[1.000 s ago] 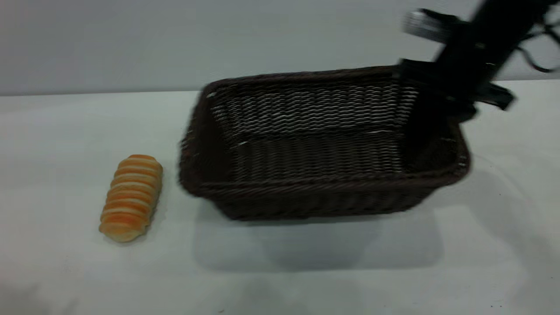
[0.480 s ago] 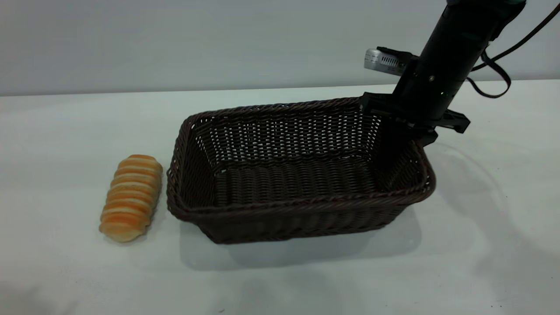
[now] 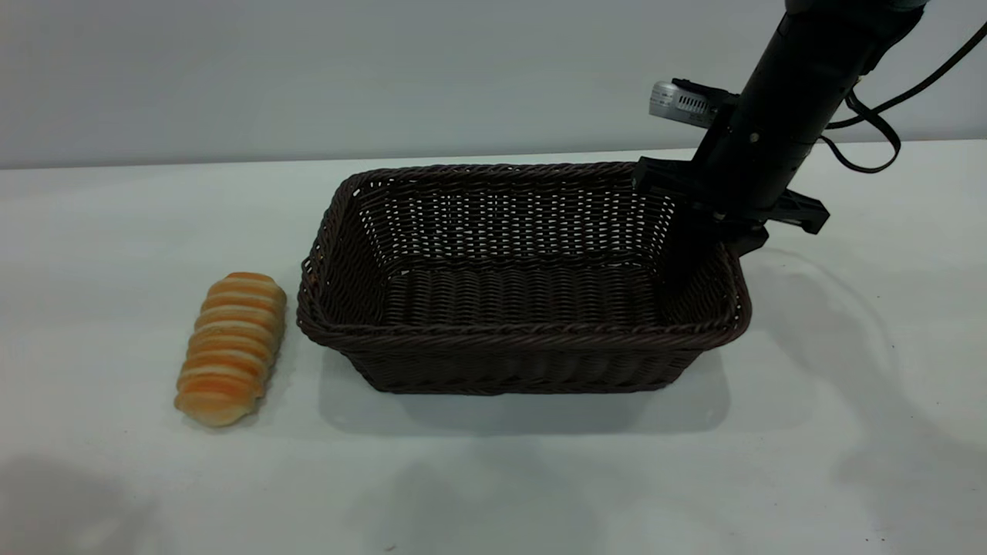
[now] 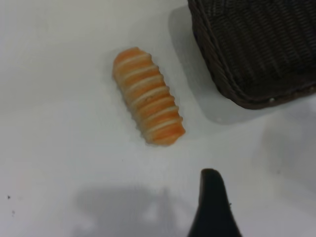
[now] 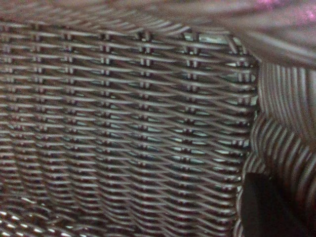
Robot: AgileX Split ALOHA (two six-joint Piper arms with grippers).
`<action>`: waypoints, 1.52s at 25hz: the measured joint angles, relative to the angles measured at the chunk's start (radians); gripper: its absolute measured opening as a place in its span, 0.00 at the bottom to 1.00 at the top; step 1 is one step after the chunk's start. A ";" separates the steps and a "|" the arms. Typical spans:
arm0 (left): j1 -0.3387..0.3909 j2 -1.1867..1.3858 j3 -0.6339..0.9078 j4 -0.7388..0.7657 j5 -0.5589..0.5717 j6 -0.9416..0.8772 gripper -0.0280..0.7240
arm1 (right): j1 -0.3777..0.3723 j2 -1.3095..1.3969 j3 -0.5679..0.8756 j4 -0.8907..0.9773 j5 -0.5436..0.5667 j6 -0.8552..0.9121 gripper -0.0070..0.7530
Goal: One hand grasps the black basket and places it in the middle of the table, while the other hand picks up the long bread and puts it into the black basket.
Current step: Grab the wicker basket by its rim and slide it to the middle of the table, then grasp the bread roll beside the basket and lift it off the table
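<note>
The black basket (image 3: 524, 362) stands flat on the white table (image 3: 848, 432), near its middle. My right gripper (image 3: 700, 235) straddles the basket's right end wall from above and is shut on it. The right wrist view is filled by the basket's weave (image 5: 123, 123). The long bread (image 3: 231, 347) lies on the table just left of the basket, apart from it. In the left wrist view the bread (image 4: 148, 102) lies beside a basket corner (image 4: 256, 49). My left gripper (image 4: 212, 207) hovers over bare table short of the bread, and it is out of the exterior view.
A grey wall (image 3: 308, 77) runs behind the table. Bare tabletop lies in front of the basket and to its right. A faint shadow (image 3: 69, 501) falls on the table at the front left.
The right arm moved the basket left and lowered it from a lifted, tilted pose to flat on the table. The bread has not moved.
</note>
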 joint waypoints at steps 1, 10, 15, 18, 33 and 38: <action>0.000 0.008 0.000 -0.002 -0.009 0.000 0.77 | 0.000 0.000 0.000 -0.003 0.002 -0.001 0.17; 0.000 0.133 0.000 -0.013 -0.110 0.000 0.77 | 0.000 -0.077 -0.001 -0.069 0.097 -0.077 0.71; 0.000 0.268 -0.002 -0.037 -0.224 -0.005 0.77 | 0.000 -0.269 -0.001 -0.215 0.199 -0.087 0.76; 0.000 0.373 -0.021 -0.055 -0.256 -0.005 0.77 | 0.000 -0.420 -0.001 -0.261 0.256 -0.087 0.73; -0.015 0.802 -0.138 -0.097 -0.388 -0.004 0.77 | 0.000 -1.131 0.503 -0.130 0.280 -0.183 0.63; -0.074 0.957 -0.213 -0.097 -0.459 -0.003 0.77 | 0.000 -1.319 0.766 -0.094 0.236 -0.184 0.63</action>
